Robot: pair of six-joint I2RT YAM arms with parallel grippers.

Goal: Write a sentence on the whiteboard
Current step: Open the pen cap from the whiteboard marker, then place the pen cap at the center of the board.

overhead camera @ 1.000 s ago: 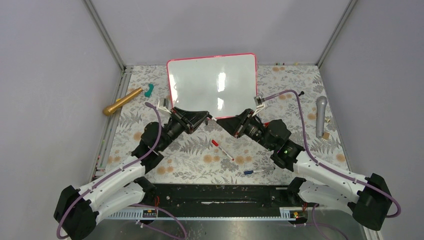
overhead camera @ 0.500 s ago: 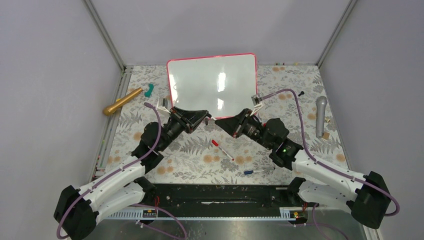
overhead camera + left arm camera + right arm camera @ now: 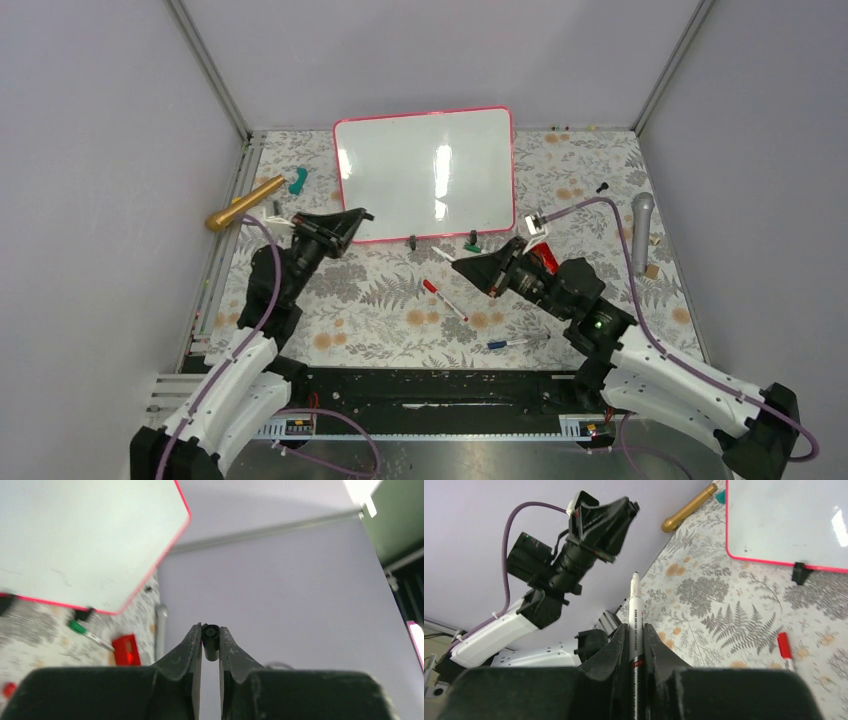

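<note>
evidently the whiteboard [image 3: 425,175] is blank: the right gripper [image 3: 635,628] clenches an uncapped marker [image 3: 634,595], the left gripper [image 3: 210,629] pinches a black cap [image 3: 210,642], and the sentence is not yet begun.

Whiteboard [image 3: 390,180] rear ctr, marker [image 3: 444,300] in front.

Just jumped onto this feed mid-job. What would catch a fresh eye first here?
The whiteboard, at the far middle of the floral table, is blank: no writing on it. The right claw is shut on a white marker with its tip bared, pointing toward the left arm, while the left claw pinches a small black cap-like piece by the board's near-left corner. A red-capped marker lies loose between the arms.
</note>
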